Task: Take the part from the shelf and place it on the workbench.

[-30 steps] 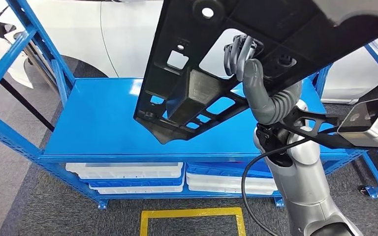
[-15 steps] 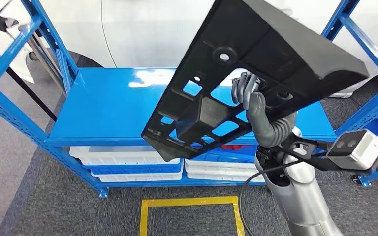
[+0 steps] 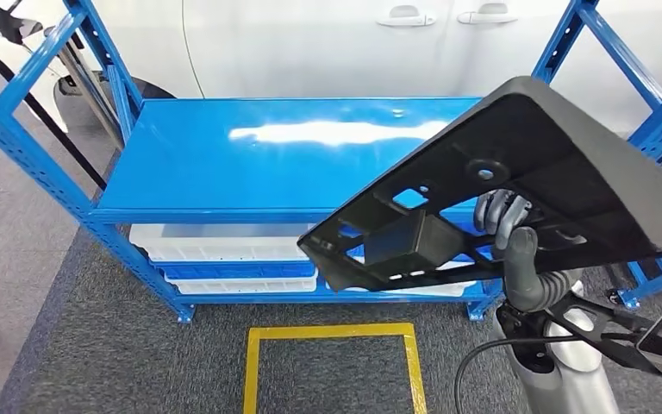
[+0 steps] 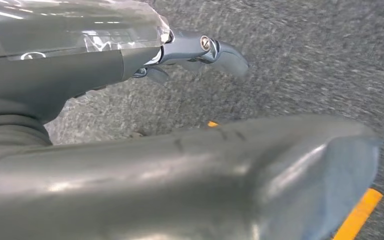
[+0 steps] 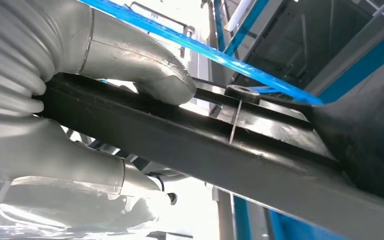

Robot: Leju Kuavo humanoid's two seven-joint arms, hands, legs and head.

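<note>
Part [image 3: 560, 164], a black ribbed plastic panel with cutouts, is gripped by right robot hand [image 3: 507, 226].

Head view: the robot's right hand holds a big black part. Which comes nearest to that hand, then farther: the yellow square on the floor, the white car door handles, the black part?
1. Black part, gripped by the right hand.
2. Yellow square, on the floor to its left.
3. Car door handles, far beyond the shelf.

You lose the black part [image 3: 517, 181] past the head view's right edge; it hides most of the right hand [image 3: 510, 237].
</note>
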